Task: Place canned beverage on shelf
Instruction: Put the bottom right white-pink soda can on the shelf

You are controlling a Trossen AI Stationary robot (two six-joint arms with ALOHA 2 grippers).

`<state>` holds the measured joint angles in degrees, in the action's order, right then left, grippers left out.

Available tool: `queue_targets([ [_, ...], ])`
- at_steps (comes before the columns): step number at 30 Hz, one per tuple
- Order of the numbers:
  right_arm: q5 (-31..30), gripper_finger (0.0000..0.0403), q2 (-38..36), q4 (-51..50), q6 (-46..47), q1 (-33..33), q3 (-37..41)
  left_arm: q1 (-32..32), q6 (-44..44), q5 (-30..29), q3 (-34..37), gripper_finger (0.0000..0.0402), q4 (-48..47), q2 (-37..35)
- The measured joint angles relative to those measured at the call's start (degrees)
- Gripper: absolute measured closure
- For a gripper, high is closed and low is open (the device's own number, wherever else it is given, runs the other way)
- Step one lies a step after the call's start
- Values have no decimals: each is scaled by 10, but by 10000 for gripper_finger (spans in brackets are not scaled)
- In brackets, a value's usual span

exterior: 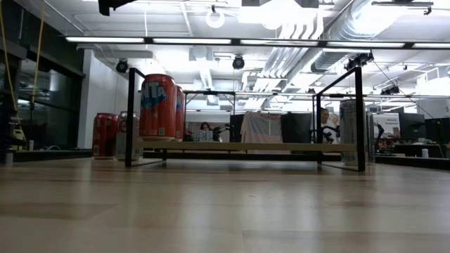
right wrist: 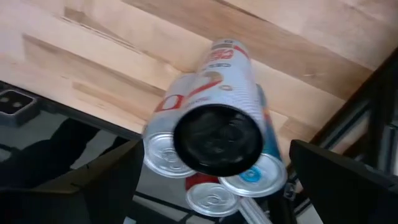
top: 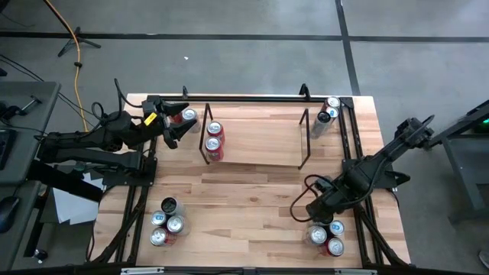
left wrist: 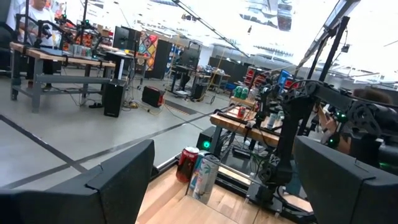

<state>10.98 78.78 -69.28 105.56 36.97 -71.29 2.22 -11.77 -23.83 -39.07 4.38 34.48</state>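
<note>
1. Already 2 red cans point(top: 214, 140) stand on the shelf point(top: 260, 137), at its left end.
2. Beside that end, the left hand point(top: 174, 124) hovers open and empty over 2 more cans point(top: 183, 117).
3. Well clear of the shelf, near the worktop point(top: 252, 198) corner, the right hand point(top: 319, 216) hangs open above a can cluster point(top: 326, 235), probably to pick one.

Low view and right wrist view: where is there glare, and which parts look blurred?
Low view: ceiling lights glare white, the near table is soft, the red can on the shelf is readable. Right wrist view: the tilted can is motion-blurred, its bottom in shadow.
</note>
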Motion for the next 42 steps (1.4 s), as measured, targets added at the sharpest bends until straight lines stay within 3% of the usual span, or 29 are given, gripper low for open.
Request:
queue_targets([
  [9,28,14,52,-9,12,0,0,0,0,0,0,64,0,0],
  [18,5,20,67,-11,22,-2,0,0,0,0,0,64,0,0],
  [28,26,148,66,-15,21,-2,0,0,9,0,0,64,-1,0],
  [33,25,159,66,-19,-3,-2,-3,0,10,0,0,64,-1,0],
  [38,-6,159,66,-96,-58,-19,-75,0,18,-9,0,64,2,0],
  [42,-67,159,66,-195,-112,-61,-175,0,19,-10,0,64,2,0],
])
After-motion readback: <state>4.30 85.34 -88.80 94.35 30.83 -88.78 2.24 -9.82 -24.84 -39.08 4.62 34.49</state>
